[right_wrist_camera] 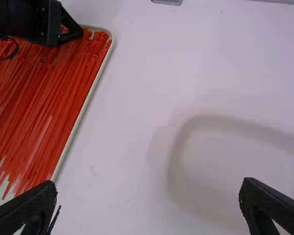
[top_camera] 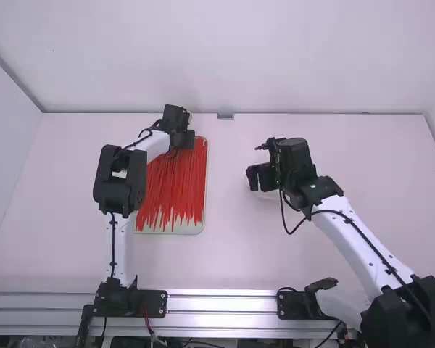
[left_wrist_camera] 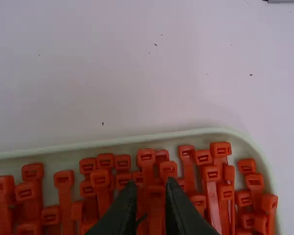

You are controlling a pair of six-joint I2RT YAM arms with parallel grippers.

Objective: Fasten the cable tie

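The left gripper (left_wrist_camera: 151,187) pinches its fingers to a narrow gap on one orange cable tie (left_wrist_camera: 156,195), at the head end of the pile of ties (top_camera: 175,187) in the tray (left_wrist_camera: 137,141) beneath it. The right gripper (right_wrist_camera: 149,215) hangs wide open and empty above the white table (right_wrist_camera: 210,73), with the tray well off to its left.

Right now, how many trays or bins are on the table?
2: the tray of red cable ties under the left gripper, and a pale bin under the right gripper.
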